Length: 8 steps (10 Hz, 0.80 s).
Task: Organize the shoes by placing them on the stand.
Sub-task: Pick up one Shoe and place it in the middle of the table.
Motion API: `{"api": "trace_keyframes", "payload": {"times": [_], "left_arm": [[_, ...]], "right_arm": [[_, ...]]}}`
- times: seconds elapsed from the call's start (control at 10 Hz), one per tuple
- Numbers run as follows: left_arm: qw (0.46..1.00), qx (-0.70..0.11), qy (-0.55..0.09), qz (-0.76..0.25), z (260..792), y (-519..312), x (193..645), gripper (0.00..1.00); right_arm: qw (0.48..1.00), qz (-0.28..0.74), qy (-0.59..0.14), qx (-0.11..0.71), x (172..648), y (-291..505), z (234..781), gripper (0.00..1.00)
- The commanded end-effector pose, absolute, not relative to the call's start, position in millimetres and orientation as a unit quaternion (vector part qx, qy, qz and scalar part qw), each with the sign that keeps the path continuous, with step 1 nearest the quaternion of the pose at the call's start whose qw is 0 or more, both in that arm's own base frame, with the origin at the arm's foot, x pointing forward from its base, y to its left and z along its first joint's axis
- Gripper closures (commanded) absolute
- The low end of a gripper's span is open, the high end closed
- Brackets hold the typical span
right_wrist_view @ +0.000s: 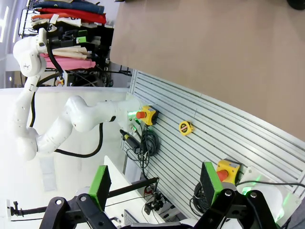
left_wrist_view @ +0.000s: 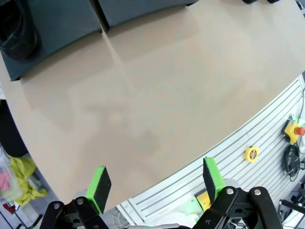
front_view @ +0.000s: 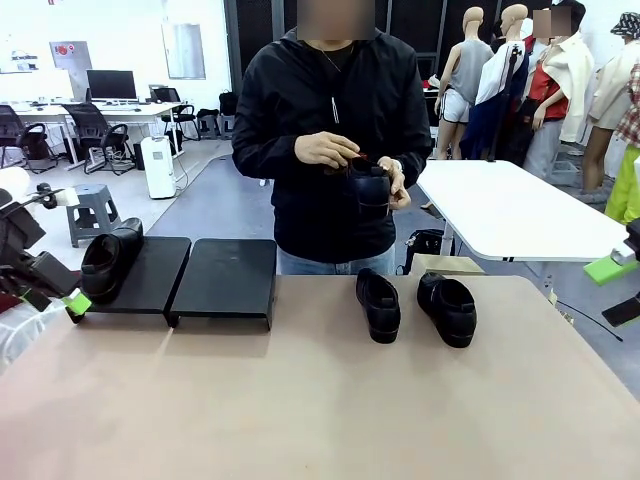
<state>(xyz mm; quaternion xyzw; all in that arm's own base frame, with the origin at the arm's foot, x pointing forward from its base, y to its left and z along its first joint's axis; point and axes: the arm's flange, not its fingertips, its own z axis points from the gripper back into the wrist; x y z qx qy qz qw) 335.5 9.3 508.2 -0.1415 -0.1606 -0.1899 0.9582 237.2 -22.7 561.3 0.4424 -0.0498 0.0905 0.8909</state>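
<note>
Left black green-padded gripper [left_wrist_view: 156, 181] and right gripper [right_wrist_view: 155, 183] both gape, empty. One glossy black leather loafer [front_view: 108, 262] sits on the matte black sloped stand [front_view: 225, 275]; a person's hands [front_view: 325, 150] hold another loafer [front_view: 368, 186].

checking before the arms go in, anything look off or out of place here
Nothing looks spilled or damaged. Only one shoe is on the stand, set at its far left edge. Two shoes lie loose on the table, and the person holds the fourth.
</note>
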Motion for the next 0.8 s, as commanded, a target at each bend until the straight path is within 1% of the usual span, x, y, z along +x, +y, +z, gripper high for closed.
{"api": "trace_keyframes", "payload": {"times": [0.0,0.1,0.2,0.3,0.4,0.5,0.6,0.7], "left_arm": [[0.959,-0.136,-0.164,-0.185,504.1,8.5,334.2,0.00],[0.959,-0.136,-0.164,-0.185,504.1,8.5,334.2,0.00],[0.959,-0.136,-0.164,-0.185,504.1,8.5,334.2,0.00],[0.959,-0.136,-0.164,-0.185,504.1,8.5,334.2,0.00],[0.959,-0.136,-0.164,-0.185,504.1,8.5,334.2,0.00],[0.959,-0.136,-0.164,-0.185,504.1,8.5,334.2,0.00],[0.959,-0.136,-0.164,-0.185,504.1,8.5,334.2,0.00],[0.959,-0.136,-0.164,-0.185,504.1,8.5,334.2,0.00]], "right_arm": [[0.891,0.091,-0.050,0.442,237.2,-22.7,561.3,0.00],[0.942,0.071,0.007,0.329,260.7,12.7,560.7,0.00],[0.967,0.039,0.031,0.249,286.4,45.8,561.7,0.00],[0.985,0.015,0.048,0.167,311.1,80.1,558.8,0.00],[0.991,0.001,0.054,0.120,324.7,112.8,547.8,0.00],[0.995,0.021,0.048,0.082,327.0,131.2,538.6,0.00],[0.996,-0.017,0.014,0.091,319.4,126.6,541.7,0.00],[0.990,0.029,0.016,0.138,311.9,129.3,534.4,0.00]]}}
